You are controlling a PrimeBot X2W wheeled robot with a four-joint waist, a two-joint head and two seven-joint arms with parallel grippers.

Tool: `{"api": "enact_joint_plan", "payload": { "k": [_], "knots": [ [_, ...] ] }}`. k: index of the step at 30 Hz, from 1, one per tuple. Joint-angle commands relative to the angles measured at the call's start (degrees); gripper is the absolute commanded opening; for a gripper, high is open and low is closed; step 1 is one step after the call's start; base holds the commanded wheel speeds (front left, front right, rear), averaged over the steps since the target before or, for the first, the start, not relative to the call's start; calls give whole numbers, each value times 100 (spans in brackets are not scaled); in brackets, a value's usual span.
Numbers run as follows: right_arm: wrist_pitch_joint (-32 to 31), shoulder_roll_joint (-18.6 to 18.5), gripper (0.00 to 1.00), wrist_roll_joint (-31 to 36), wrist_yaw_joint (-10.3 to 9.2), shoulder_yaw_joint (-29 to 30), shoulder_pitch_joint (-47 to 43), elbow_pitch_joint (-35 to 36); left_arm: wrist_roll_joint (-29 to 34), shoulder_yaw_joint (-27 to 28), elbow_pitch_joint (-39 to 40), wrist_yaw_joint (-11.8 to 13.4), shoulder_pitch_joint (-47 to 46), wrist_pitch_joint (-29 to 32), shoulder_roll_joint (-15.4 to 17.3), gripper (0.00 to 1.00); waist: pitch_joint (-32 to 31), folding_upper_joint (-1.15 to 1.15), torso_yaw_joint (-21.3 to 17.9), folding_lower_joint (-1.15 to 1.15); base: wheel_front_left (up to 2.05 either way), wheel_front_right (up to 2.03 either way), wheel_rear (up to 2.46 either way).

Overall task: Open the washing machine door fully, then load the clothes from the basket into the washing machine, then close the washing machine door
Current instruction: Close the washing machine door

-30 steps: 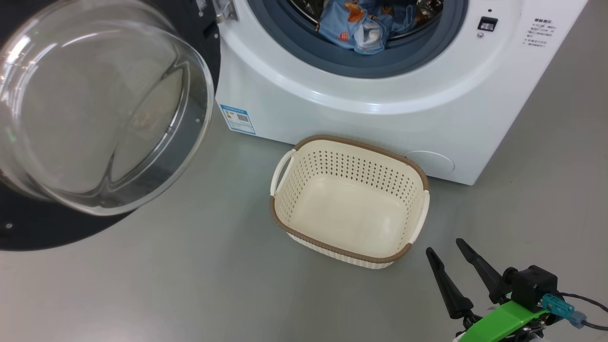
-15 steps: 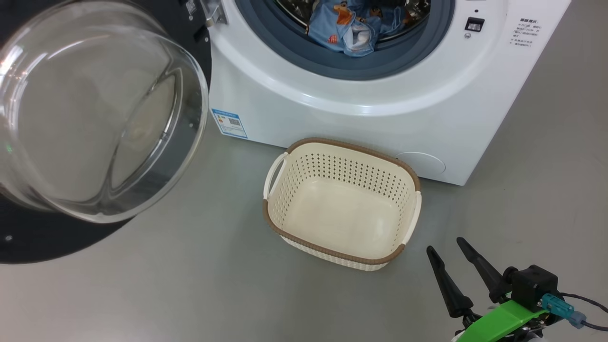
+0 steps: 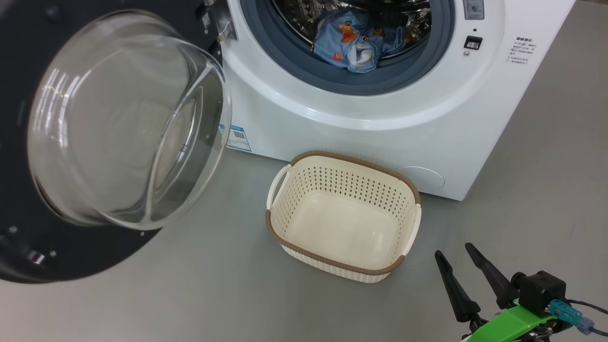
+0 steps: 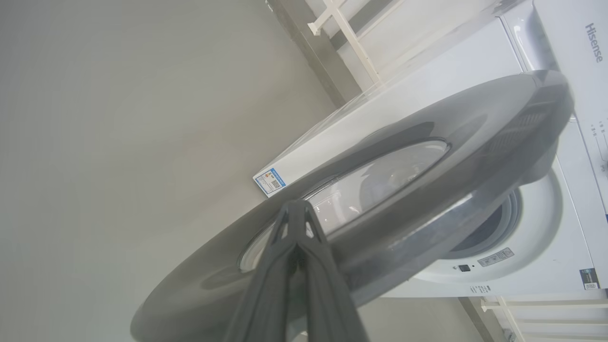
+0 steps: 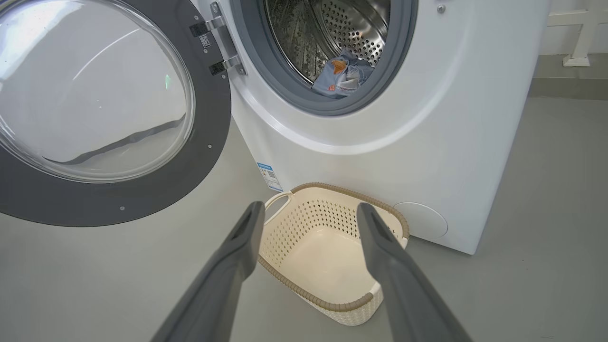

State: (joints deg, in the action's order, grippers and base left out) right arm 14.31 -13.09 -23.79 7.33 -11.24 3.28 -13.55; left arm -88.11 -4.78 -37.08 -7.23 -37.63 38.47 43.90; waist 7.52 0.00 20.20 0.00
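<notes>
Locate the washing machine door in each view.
Head view: washing machine door, left side, swung open.
Left wrist view: door slants across the middle, lower left to upper right.
Right wrist view: door at upper left.
Shared landmark: the blue label sticker.

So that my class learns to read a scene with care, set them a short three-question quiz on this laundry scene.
1. True or false: the basket is empty.
2. Where are the clothes? A) in the basket B) inside the washing machine C) half in each
3. Fill in: the left gripper is shut; the right gripper is ___.
Key: 1 true; 2 B; 3 open.
</notes>
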Motion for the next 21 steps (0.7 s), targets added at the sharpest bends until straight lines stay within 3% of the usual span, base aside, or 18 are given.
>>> {"api": "enact_joint_plan", "payload": {
  "k": [1,7,21],
  "knots": [
    [69,-30,100,26,16,-79,-18,152,-128,91,332,-25,-32,159,132,0,-42,0,1,0,0,0,0],
    [69,27,100,6,16,-3,-161,158,-339,-3,1130,-25,259,614,52,0,-196,0,-15,0,0,0,0],
    [69,74,100,3,16,52,-294,220,-339,-281,2898,-25,720,917,-333,0,-359,0,-324,0,0,0,0]
  ]
}}
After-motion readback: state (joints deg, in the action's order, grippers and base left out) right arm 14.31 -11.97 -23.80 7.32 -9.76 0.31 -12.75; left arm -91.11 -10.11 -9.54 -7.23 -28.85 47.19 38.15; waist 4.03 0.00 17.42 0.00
